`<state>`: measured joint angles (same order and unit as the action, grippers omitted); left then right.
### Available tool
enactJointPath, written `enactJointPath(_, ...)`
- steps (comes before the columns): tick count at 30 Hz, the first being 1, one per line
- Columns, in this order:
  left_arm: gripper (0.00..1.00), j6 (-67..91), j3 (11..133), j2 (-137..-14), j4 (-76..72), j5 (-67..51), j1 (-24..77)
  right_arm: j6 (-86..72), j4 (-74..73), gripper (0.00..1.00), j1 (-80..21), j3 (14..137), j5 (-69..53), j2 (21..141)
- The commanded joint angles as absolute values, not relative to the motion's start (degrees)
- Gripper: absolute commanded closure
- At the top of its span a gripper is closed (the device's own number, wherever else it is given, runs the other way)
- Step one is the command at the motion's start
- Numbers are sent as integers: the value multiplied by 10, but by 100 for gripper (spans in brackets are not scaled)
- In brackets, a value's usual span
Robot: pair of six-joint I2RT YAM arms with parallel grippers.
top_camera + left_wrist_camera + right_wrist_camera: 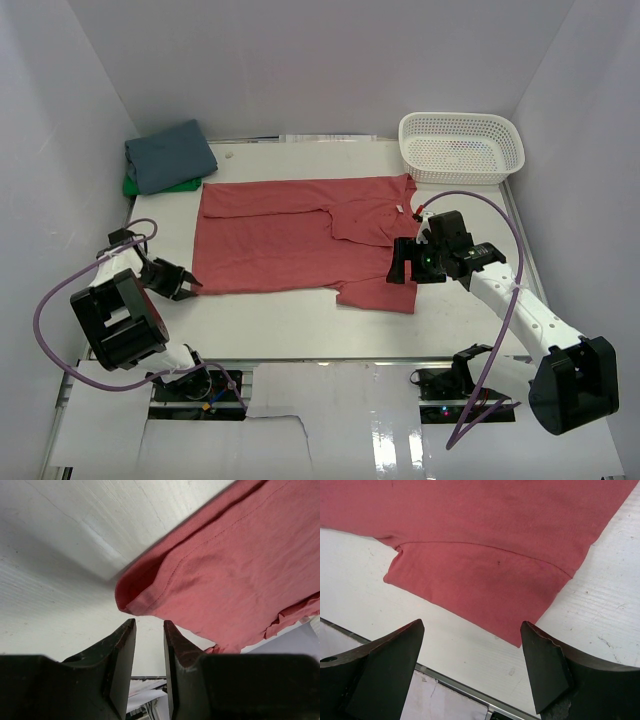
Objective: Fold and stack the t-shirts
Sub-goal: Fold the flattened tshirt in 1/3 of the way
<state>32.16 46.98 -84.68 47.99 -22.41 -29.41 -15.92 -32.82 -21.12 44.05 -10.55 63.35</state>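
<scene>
The coral-red t-shirt (290,235) lies partly folded in the middle of the table, with its neck and small white label (396,209) to the right. A folded slate-blue shirt (170,155) lies on a bright green one (150,186) at the back left. My left gripper (185,283) is by the red shirt's near left corner. In the left wrist view the left gripper (149,622) is narrowly open and empty, just short of the shirt's hem corner (135,600). My right gripper (403,262) hovers wide open over the near right sleeve (485,570), and the right wrist view shows this gripper (472,624) empty.
A white plastic mesh basket (462,147) stands at the back right corner. White walls close in the table on three sides. The table's near edge (460,687) runs just below the sleeve. Cables loop from both arms.
</scene>
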Motion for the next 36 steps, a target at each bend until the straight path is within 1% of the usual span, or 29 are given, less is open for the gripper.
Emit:
enactJointPath(1, 61, 314, 466, -826, 479, -223, -295, -153, -312, 16, -214, 440, -109, 629)
enactJointPath(10, 61, 325, 513, -831, 480, -238, -295, -153, -315, 16, -214, 442, -109, 630)
enactJointPath(13, 61, 319, 519, -841, 477, -222, -295, -154, -313, 16, -214, 439, -109, 628)
enactJointPath(16, 61, 319, 506, -844, 472, -214, -295, -155, -313, 16, -214, 437, -109, 627)
enactJointPath(21, 60, 336, 471, -831, 428, -236, -295, -154, -314, 16, -214, 435, -109, 627)
enactJointPath(26, 61, 326, 447, -868, 401, -236, -295, -154, -318, 16, -214, 438, -106, 624)
enactJointPath(30, 64, 327, 453, -872, 409, -222, -291, -155, -319, 16, -214, 438, -107, 623)
enactJointPath(36, 64, 337, 438, -822, 447, -214, -291, -152, -342, 15, -214, 452, -96, 626)
